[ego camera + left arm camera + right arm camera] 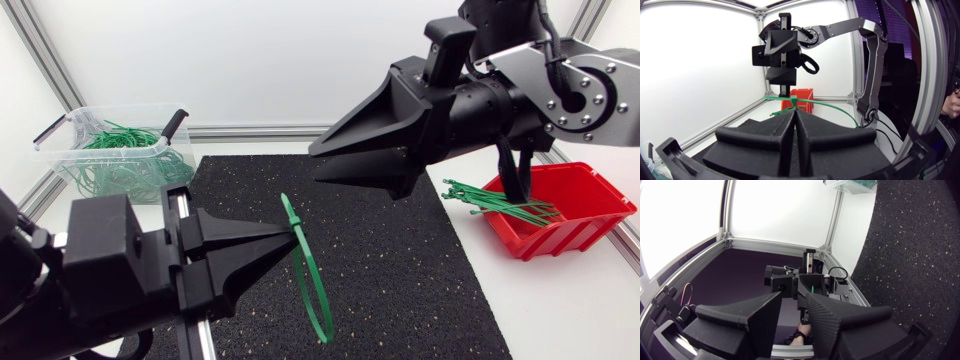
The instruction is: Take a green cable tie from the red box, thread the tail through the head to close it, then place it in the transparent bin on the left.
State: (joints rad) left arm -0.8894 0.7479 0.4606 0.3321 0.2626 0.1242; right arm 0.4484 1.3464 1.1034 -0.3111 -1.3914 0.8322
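Off the black mat's far left corner stands the transparent bin, with a tangle of green ties inside. At the mat's near left edge the left gripper is clamped flat on the green cable tie, pinching it at the top of its curve. The tie hangs as a loop above the mat's left half, touching nothing else. It looks closed to me, though I can't make out the tail seated in the head. Over the mat's far middle the right gripper hangs empty, fingers parted. Just off the mat's right edge sits the red box with loose ties.

I'd judge the tie feather-light, springy and slick, so a firm pinch near the head suits it best. The air between the mat's left edge and the bin looks open; the bin's rim and handles are the snags.
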